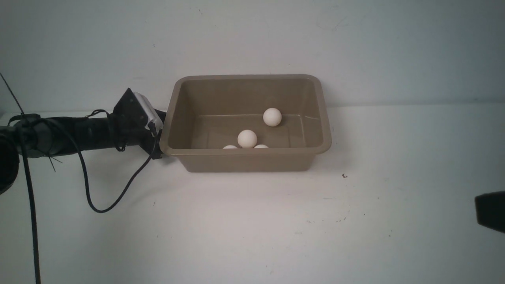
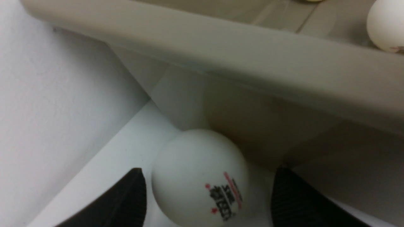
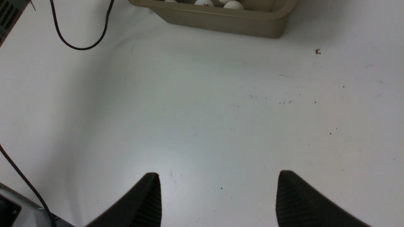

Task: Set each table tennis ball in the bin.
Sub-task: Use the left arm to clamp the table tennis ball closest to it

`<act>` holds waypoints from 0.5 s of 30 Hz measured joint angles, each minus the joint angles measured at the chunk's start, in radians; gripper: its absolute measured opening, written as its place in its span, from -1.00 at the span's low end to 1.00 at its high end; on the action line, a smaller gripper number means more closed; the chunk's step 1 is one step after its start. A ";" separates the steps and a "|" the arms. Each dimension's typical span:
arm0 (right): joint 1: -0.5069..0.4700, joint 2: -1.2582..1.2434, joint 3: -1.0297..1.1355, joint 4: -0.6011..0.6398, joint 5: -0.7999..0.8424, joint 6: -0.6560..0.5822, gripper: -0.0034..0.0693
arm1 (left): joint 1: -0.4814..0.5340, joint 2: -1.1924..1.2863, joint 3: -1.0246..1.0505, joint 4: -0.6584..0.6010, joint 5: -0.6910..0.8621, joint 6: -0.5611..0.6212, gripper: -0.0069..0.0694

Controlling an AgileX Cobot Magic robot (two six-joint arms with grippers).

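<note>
Left wrist view: the left gripper (image 2: 210, 171), jaws spread, straddles a table tennis ball (image 2: 199, 176) just beside the bin (image 2: 252, 60); next, pinch and lift.

Close view past left gripper (image 2: 210, 171), black ribbed fingertips (image 2: 126, 201) spread apart. White table tennis ball (image 2: 195, 170) between them, small gap each side, red-and-black print on it. Ball rests on white table (image 2: 126, 148), just beside outer wall of taupe bin (image 2: 221, 47), below rolled rim. Second ball (image 2: 386, 26) inside bin, cut off by frame edge.
</note>
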 joint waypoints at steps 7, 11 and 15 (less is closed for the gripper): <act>0.000 0.000 0.000 0.011 -0.012 -0.001 0.31 | -0.043 0.020 -0.052 -0.024 -0.076 0.011 0.44; 0.000 0.000 0.000 0.019 -0.013 -0.003 0.31 | -0.058 0.037 -0.078 -0.051 -0.106 0.013 0.41; 0.000 0.000 0.000 0.020 -0.013 -0.003 0.31 | -0.067 0.045 -0.087 -0.083 -0.138 0.015 0.14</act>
